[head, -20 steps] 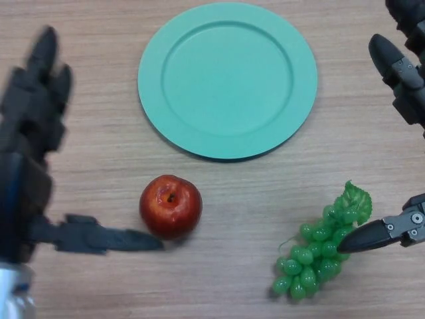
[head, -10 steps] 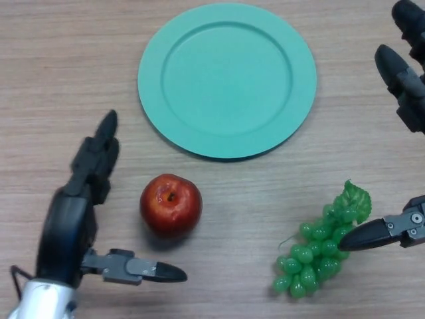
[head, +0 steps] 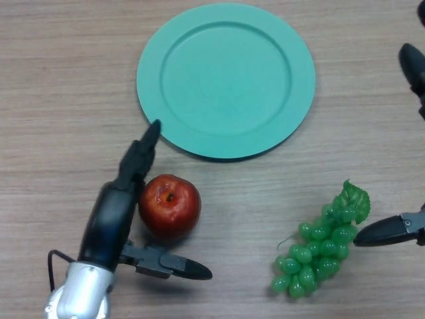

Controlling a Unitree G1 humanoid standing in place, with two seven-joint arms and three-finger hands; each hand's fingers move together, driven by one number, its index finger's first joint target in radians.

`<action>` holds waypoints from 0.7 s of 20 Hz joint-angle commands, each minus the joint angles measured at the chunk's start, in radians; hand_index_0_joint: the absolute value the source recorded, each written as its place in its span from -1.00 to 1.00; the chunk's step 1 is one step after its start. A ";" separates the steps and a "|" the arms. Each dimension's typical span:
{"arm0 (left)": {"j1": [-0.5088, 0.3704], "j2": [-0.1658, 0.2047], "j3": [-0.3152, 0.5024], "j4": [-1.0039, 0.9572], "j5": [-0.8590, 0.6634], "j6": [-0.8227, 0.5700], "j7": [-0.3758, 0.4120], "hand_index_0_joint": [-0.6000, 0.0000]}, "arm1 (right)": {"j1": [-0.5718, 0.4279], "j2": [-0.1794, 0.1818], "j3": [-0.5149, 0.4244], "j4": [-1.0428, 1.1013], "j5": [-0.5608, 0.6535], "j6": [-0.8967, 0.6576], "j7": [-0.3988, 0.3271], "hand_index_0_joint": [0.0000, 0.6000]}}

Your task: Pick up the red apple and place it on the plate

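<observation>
On the wood-grain table (head: pixel 60 80), the glossy red apple (head: pixel 170 205) is flanked by the spread left hand (head: pixel 113 222), just below the round green plate (head: pixel 226 78). If squeezed off-centre, it could be rolled away.

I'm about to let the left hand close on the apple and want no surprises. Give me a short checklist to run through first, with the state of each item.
1. Left hand open around the apple: ok, fingers lie along its left side and the thumb reaches under its near side.
2. Fingers already gripping the apple: not ok, they are straight, not curled round it.
3. Apple resting on the table, off the plate: ok.
4. Plate free to take the apple: ok, nothing lies on it.
5. Fingertip clear of the plate rim: cannot tell, it looks very close.
6. Grapes and right hand out of the way: ok, both sit well to the right.
</observation>
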 commanded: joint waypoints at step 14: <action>-0.087 0.013 0.083 -0.114 0.066 0.133 0.043 -1.00 | -0.007 -0.008 -0.027 -0.118 0.025 -0.104 -0.033 -1.00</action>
